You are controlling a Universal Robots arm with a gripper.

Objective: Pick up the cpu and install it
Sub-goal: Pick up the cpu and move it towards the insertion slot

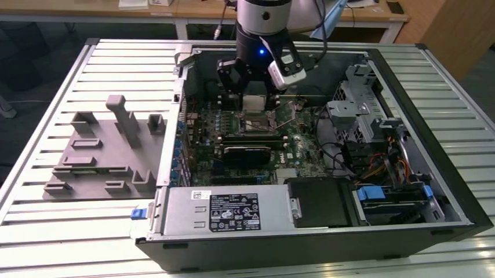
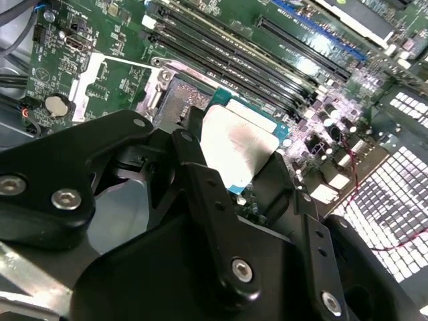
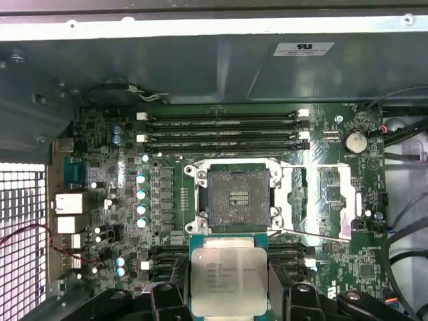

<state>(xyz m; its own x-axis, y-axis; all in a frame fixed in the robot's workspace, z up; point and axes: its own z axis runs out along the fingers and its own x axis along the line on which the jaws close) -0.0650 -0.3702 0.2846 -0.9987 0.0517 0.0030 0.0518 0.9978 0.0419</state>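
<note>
**CPU in gripper, held beside the open socket**

1. Desk (image 1: 46, 231): ribbed metal surface carrying all items.
2. Computer case (image 1: 309, 246): black tower lying on its side with the side panel off, on the half of the desk toward the exterior view's right. The silver power supply (image 1: 224, 211) sits along its near edge.
3. Fixture tray (image 1: 89, 165): grey plastic, flat on the desk toward the exterior view's left, just beside the case.
4. Motherboard (image 3: 100, 200): green, mounted in the floor of the case. Black memory slots (image 3: 224, 124) run along both sides of the socket.
5. Arm (image 1: 263, 23): reaches down from above into the open case.
6. Gripper (image 3: 229, 297): black fingers (image 2: 200, 180) clamped on two opposite edges of the cpu.
7. Socket (image 3: 235, 195): metal frame open, contact field exposed.
8. Cpu (image 3: 229, 277): silvery lid facing up in the first wrist view, held in the gripper over the motherboard, just beside one edge of the socket and not seated in it. It does not touch the board.
</note>
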